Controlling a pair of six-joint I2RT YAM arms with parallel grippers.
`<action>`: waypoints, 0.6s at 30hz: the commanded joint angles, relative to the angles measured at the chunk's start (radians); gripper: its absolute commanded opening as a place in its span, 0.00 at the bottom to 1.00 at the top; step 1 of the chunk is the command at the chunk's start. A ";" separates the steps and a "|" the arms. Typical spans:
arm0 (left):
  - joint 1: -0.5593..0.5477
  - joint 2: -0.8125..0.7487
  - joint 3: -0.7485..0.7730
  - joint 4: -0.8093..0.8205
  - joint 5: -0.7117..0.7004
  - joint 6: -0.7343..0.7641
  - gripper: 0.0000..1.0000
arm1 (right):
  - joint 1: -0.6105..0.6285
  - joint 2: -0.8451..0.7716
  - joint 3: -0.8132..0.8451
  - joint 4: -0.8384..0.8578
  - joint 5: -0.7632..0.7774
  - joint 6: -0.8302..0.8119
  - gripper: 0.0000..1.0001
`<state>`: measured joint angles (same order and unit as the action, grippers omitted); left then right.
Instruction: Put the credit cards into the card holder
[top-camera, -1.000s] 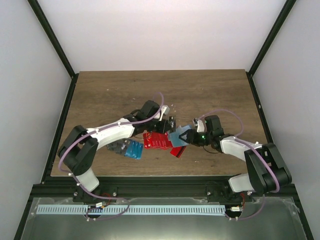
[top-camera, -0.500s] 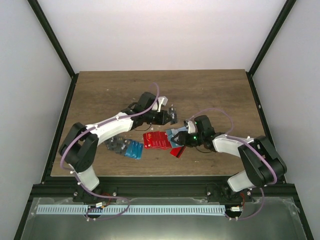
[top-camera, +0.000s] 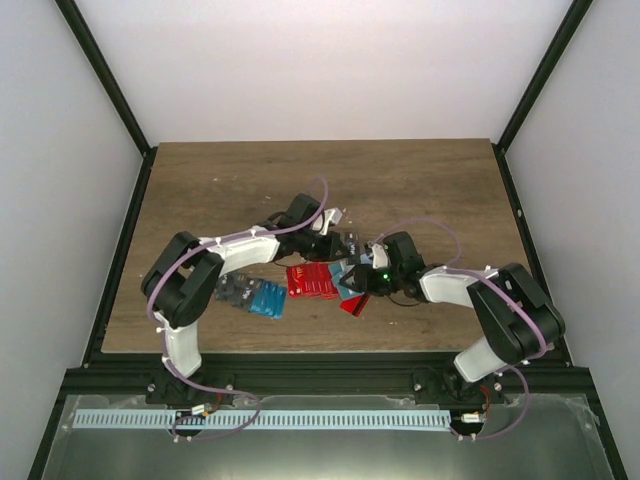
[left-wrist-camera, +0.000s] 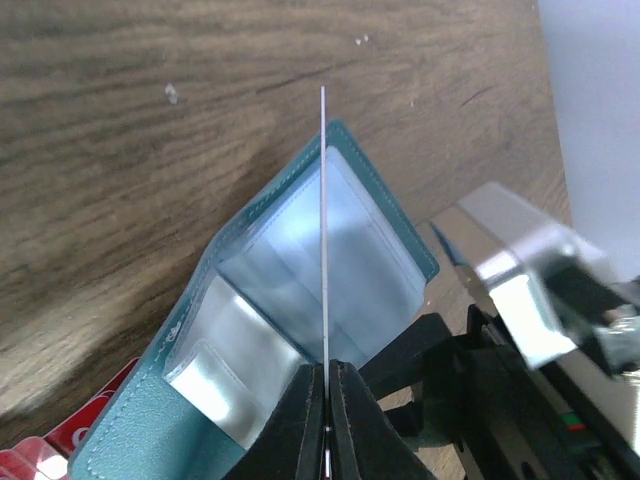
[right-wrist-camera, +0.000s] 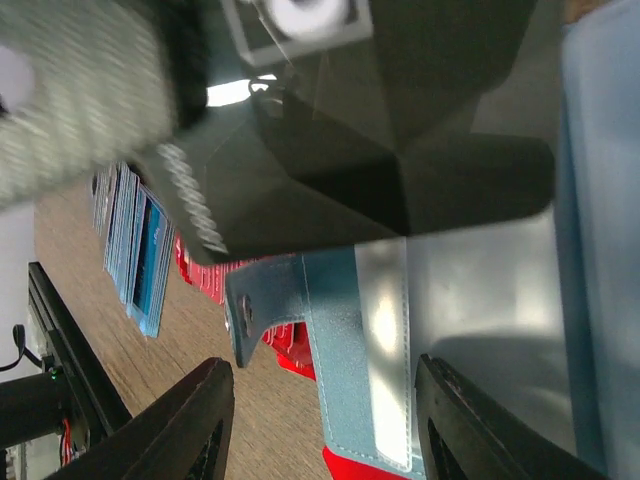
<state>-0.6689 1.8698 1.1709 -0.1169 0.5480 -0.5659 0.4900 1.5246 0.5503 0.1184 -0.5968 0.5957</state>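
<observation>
The teal card holder (left-wrist-camera: 370, 250) lies open, its clear pockets up and one flap raised off the wood. My left gripper (left-wrist-camera: 326, 368) is shut on a thin card (left-wrist-camera: 323, 220) seen edge-on, upright over the middle pocket. In the top view the left gripper (top-camera: 340, 243) meets the right gripper (top-camera: 362, 280) over the card holder (top-camera: 350, 272). The right gripper (right-wrist-camera: 325, 375) has its jaws wide apart, with the edge of the card holder (right-wrist-camera: 340, 330) between them. Red credit cards (top-camera: 312, 281) lie beside it.
Blue cards (top-camera: 268, 298) and dark patterned cards (top-camera: 232, 290) lie fanned out at the front left. One red card (top-camera: 352, 305) lies under the right gripper. The right gripper's black body (left-wrist-camera: 480, 370) is close beside my left fingers.
The right gripper has slid left with the card holder, towards the left gripper. The left gripper has swung out and come back down over the holder with its card.
</observation>
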 joint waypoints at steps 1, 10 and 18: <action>0.000 0.044 -0.027 0.106 0.083 -0.061 0.04 | 0.012 -0.011 0.039 -0.005 0.027 -0.005 0.52; -0.001 0.060 -0.127 0.247 0.146 -0.127 0.04 | 0.011 -0.052 0.059 -0.052 0.040 -0.011 0.52; -0.003 0.067 -0.185 0.270 0.124 -0.126 0.04 | 0.010 -0.132 0.150 -0.235 0.110 -0.075 0.57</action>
<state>-0.6682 1.9255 1.0073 0.1154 0.6674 -0.6868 0.4938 1.4555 0.6193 -0.0109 -0.5457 0.5732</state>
